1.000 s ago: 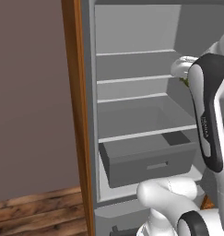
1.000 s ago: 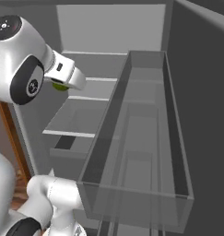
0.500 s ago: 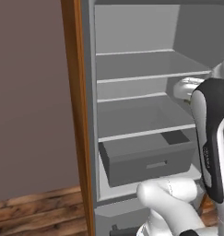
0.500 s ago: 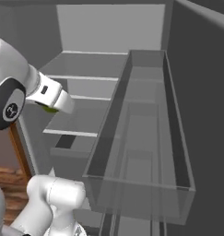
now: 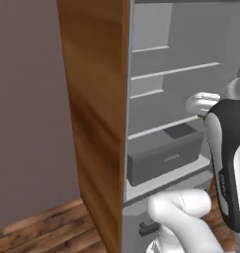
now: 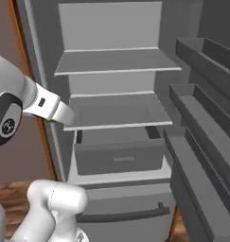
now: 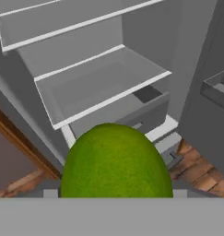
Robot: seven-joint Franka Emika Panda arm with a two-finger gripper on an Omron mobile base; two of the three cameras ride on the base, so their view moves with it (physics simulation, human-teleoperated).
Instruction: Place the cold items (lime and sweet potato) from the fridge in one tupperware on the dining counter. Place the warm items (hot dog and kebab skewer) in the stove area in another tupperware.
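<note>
Nearest to you in the hand view is the lime, big and green at the bottom centre, hanging in the air in front of the open fridge. The gripper is pinching the lime, though the fruit covers the fingertips in that view. The right base view gives you the white hand from the side, level with the front edge of the lower shelf, with just a sliver of green under it. In the left base view you get the arm's dark link in front and a speck of green beside it, so don't rely on it for the grip. Past the lime, the hand view shows the grey drawer pulled partly out under the lower shelf, and wooden floor below. The right base view adds the door bins stacked on the right, which the left base view doesn't give you. The left base view gives you the wooden side panel to the fridge's left, and a brownish wall beyond.
</note>
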